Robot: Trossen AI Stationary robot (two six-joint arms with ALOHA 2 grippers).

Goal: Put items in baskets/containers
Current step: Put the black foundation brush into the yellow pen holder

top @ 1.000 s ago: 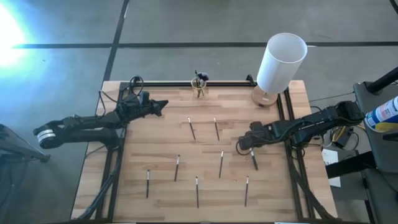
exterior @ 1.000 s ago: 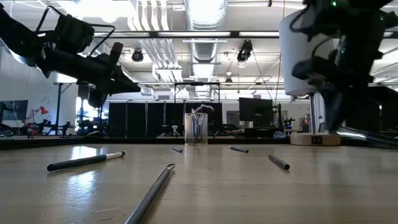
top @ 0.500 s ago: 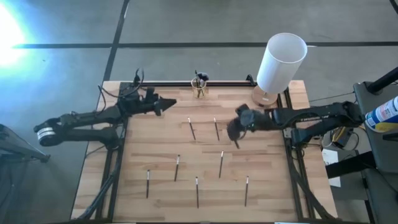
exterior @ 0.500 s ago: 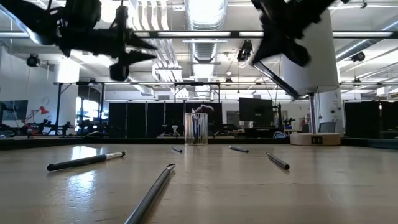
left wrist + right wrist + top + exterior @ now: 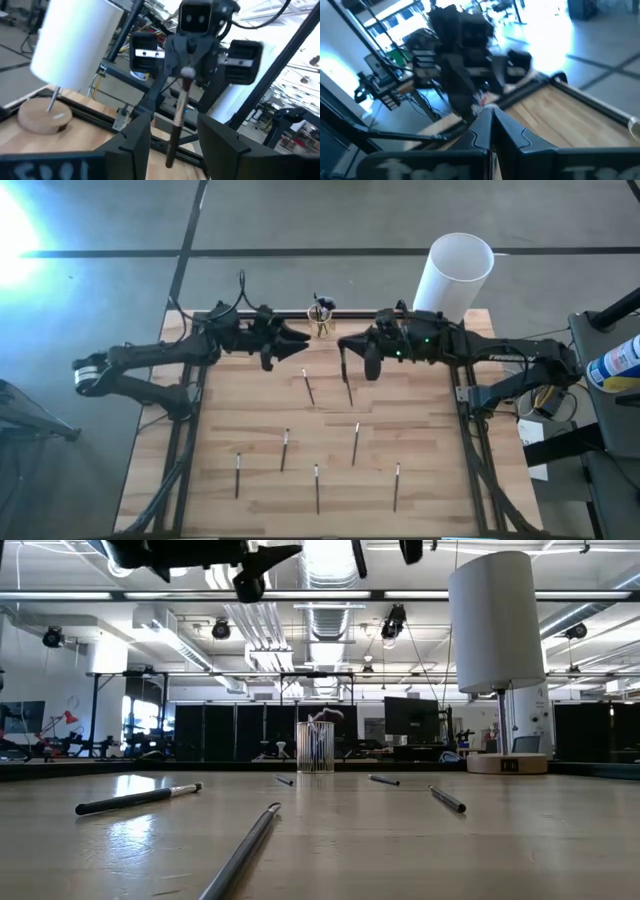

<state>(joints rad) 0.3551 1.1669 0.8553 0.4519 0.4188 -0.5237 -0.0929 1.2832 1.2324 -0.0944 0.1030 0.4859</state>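
My right gripper [image 5: 346, 343] is shut on a thin dark makeup brush [image 5: 177, 117], just right of the small glass cup [image 5: 321, 323] at the table's far edge. The cup has a few brushes standing in it. My left gripper [image 5: 300, 345] hovers open left of the held brush, pointing at it across a gap and touching nothing. Several more brushes [image 5: 308, 387] lie flat on the wooden table [image 5: 240, 410]. My right gripper pinches the brush between its two fingers near the silver ferrule end [image 5: 186, 74]. The fingers come about level from the table's right and lie across the brush. The dark handle [image 5: 172, 145] hangs below them, slightly tilted and clear of the table.
A tall white cylinder [image 5: 455, 275] on a round wooden base stands at the far right corner. A black rail [image 5: 370, 312] runs along the far edge behind the cup. Loose brushes [image 5: 317, 487] are scattered over the near half of the table.
My right gripper has lifted a brush off the table's right middle and carried it up and toward the far edge and left, close to the cup. The brush now hangs below it. My left gripper has moved right toward the cup and has opened.
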